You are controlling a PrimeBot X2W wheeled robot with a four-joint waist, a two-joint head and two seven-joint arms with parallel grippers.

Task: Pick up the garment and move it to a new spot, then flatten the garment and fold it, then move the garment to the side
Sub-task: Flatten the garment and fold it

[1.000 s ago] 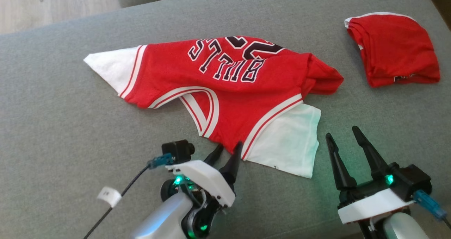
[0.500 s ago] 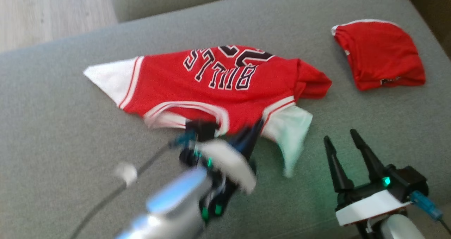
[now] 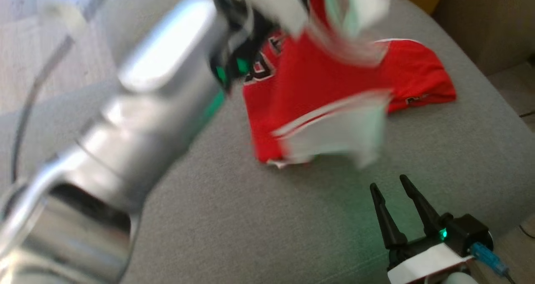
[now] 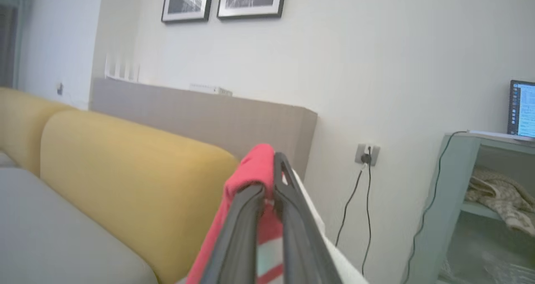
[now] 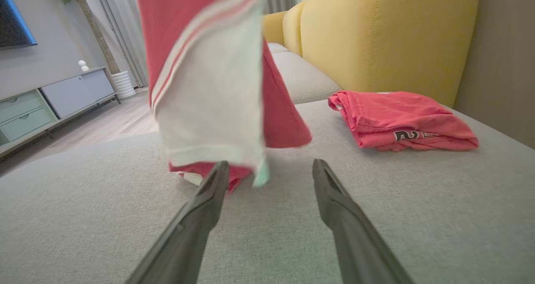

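The red and white jersey (image 3: 317, 104) hangs in the air, blurred, with its lower end still on the grey cushion (image 3: 250, 217). My left gripper (image 4: 271, 173) is shut on a red fold of the jersey (image 4: 255, 167), raised high near the top of the head view. In the right wrist view the jersey (image 5: 209, 87) dangles just ahead of the fingers. My right gripper (image 3: 388, 188) stands open low over the cushion at the lower right, holding nothing.
A second red garment (image 3: 422, 75) lies folded at the cushion's far right (image 5: 401, 121). Yellow backrests (image 5: 388, 29) rise behind it. My left forearm (image 3: 125, 129) fills the left half of the head view. The cushion's right edge drops to the floor.
My left gripper has swung up and away with the jersey, lifting most of it off the cushion. The head camera has shifted. The right gripper has stayed put.
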